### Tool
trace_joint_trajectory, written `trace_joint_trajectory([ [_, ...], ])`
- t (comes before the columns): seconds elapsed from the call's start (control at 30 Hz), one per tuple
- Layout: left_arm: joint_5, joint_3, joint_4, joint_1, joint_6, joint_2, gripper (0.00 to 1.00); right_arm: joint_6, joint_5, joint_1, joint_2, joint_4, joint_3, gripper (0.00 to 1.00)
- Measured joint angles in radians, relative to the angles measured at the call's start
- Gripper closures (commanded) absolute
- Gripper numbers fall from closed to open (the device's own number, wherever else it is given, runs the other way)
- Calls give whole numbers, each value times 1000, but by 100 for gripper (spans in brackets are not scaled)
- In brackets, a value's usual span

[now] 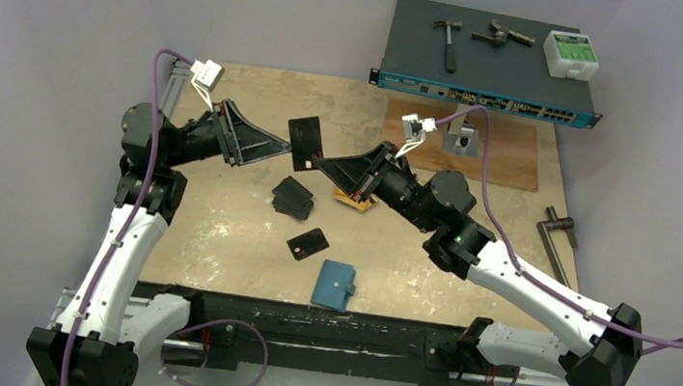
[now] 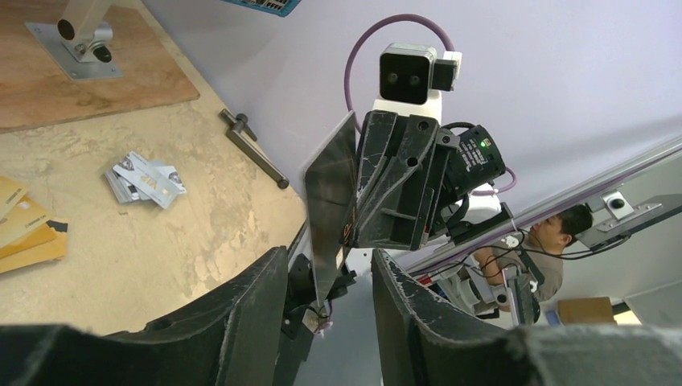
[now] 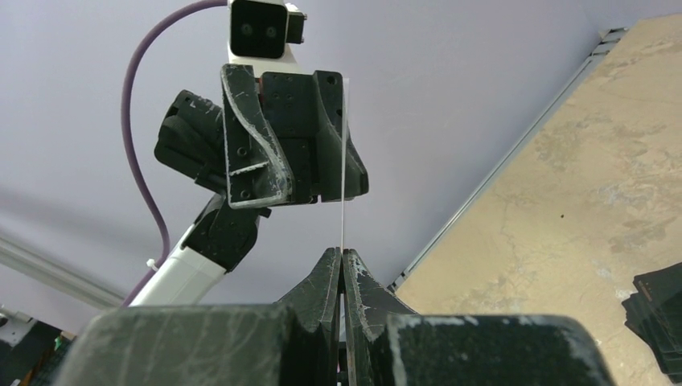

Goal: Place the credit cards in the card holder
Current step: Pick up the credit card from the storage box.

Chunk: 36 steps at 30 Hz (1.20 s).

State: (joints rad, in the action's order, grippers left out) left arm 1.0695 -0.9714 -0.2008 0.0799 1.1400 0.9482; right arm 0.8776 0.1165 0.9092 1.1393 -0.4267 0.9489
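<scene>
My right gripper [image 1: 323, 165] is shut on a glossy black credit card [image 1: 304, 142] and holds it roughly flat above the table. The card shows edge-on in the right wrist view [image 3: 343, 193], above my shut right gripper [image 3: 343, 259]. My left gripper [image 1: 277, 147] is open and faces the card. In the left wrist view, the card's [image 2: 330, 201] lower corner hangs between my left gripper's [image 2: 330, 277] spread jaws, touching neither. A black card stack [image 1: 293, 197] and a single black card [image 1: 308, 244] lie mid-table. The closed teal card holder [image 1: 334, 284] lies near the front edge. Orange cards [image 2: 24, 229] and silver cards [image 2: 145, 178] lie on the table.
A blue network switch [image 1: 489, 59] with a hammer [image 1: 450, 40] and a white box [image 1: 570, 54] stands at the back. A brown board [image 1: 507, 154] with a metal bracket [image 1: 460, 141] lies at back right. A metal handle [image 1: 558, 239] lies by the right edge.
</scene>
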Motion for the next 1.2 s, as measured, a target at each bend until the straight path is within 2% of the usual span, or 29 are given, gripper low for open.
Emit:
trace_joint_trajectory([
  [0.2, 0, 0, 9, 0, -8, 0, 54, -7, -3, 0, -23, 11, 0, 100],
  [0.6, 0, 5, -42, 0, 36, -3, 65, 10, 6, 3, 21, -16, 0, 100],
  [0.67, 0, 8, -53, 0, 46, -4, 68, 15, 6, 4, 32, -20, 0, 100],
  [0.93, -3, 28, -73, 1, 57, -5, 93, 20, 10, 9, 39, -42, 0, 100],
  [1.13, -6, 28, -66, 1, 54, -5, 97, 20, 34, 16, 42, -61, 0, 100],
  [1.2, -6, 28, -66, 1, 53, -5, 98, 20, 43, 16, 47, -62, 0, 95],
])
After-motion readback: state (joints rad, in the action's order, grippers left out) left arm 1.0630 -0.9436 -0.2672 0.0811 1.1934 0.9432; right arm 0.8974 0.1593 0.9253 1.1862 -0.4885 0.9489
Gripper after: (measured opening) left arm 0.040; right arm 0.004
